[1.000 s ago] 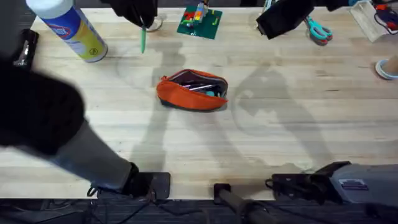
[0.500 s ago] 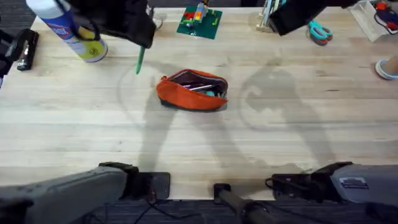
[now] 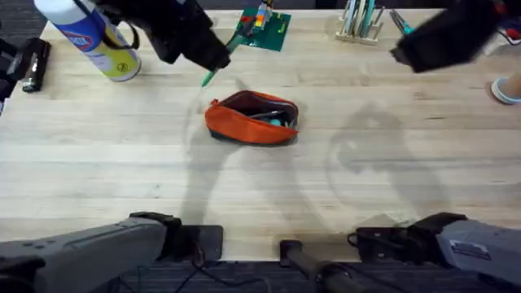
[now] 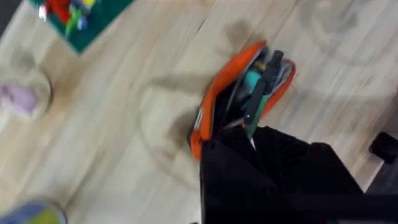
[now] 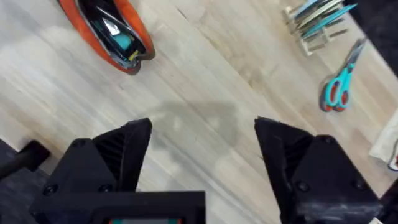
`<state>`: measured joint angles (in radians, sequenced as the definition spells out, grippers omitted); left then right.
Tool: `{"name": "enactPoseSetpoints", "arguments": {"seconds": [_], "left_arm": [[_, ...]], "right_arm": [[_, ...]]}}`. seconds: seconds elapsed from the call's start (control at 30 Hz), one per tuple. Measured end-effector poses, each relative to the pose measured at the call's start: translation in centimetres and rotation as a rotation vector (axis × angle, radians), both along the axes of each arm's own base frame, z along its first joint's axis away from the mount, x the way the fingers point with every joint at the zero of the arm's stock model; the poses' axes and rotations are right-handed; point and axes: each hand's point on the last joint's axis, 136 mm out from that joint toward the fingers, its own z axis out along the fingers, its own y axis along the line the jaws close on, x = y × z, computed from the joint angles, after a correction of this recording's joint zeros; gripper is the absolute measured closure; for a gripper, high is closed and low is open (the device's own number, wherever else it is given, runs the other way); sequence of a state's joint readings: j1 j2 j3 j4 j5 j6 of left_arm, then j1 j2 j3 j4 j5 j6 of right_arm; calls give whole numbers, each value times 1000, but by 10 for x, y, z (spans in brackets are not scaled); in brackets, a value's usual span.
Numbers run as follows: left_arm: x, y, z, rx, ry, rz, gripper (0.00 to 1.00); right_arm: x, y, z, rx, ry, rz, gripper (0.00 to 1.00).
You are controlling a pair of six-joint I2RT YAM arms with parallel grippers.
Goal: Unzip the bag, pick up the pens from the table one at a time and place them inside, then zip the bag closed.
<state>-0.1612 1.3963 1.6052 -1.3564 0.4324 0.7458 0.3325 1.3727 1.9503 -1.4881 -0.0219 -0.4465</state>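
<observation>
Overhead: left gripper (image 3: 213, 65) clamped on green pen (image 3: 208, 77), spray can (image 3: 88, 37) beside; right gripper (image 5: 202, 152) agape, empty.

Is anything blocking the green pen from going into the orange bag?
Nothing visible does. The left pincer holds the green pen just above and beside the bag, whose zipper gapes open with pens already inside. Only bare table lies between them. The right pincer hangs open, far off to the side.

- The bag (image 3: 251, 119) lies mid-table (image 3: 122, 179), pens (image 3: 264, 115) inside it.
- The left claw (image 3: 218, 67) hangs behind-left of the bag, holding a pen (image 3: 208, 77).
- The scissors (image 5: 340, 87) lie far right, beside a rack (image 3: 359, 20).
</observation>
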Motion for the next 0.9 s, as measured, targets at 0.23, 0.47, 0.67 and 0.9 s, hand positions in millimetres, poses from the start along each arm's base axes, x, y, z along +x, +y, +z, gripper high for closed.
{"name": "enactPoseSetpoints", "arguments": {"seconds": [0.23, 0.47, 0.67, 0.9], "left_arm": [[2, -20, -2, -60, -8, -117, 957], [0, -47, -22, -58, 54, -225, 957], [-4, -69, -41, -38, 91, -337, 957], [-4, -81, -64, 10, 135, -406, 957]], "right_arm": [[-31, -9, 21, 21, -75, 22, 3], [-49, -1, 34, 99, -105, 70, 5], [-60, 1, 36, 147, -130, 75, 5], [-62, 10, 22, 224, -252, 121, 5]]}}
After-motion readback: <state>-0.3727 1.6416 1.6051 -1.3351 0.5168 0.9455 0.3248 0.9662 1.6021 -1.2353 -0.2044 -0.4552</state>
